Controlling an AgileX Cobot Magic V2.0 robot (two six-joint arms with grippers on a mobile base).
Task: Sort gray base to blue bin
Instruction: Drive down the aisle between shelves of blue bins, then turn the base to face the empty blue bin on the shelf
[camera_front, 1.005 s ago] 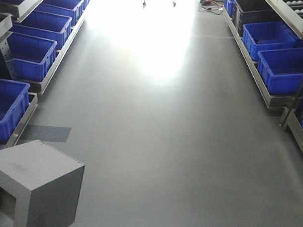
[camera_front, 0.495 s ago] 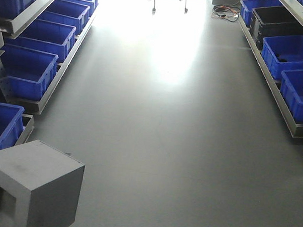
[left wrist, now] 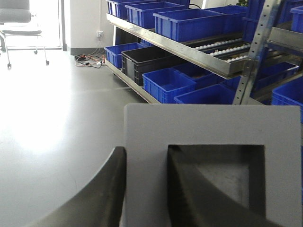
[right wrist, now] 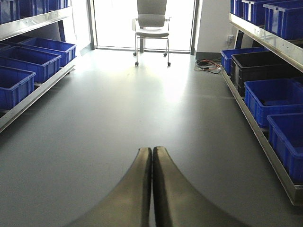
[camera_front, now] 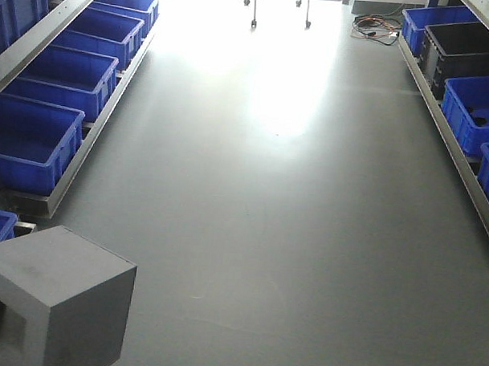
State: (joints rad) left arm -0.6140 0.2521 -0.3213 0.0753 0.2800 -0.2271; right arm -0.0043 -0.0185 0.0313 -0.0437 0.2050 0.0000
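Gray base point(camera_front: 60, 297) cut off at bottom-left frame edge; left fingers point(left wrist: 94, 198) clamped on 1 recess wall. Right fingers point(right wrist: 137, 189) pressed together. Blue bins point(camera_front: 24, 175) on left rack point(camera_front: 72, 173) appear lower in frame than earlier.

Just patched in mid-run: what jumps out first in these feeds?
The matte gray cube-like block with a square recess fills the left wrist view, with the left gripper clamped on one of its walls, one finger inside the recess. Rows of bright-blue plastic crates line both sides of a glare-lit gray floor. The right gripper is shut on nothing.
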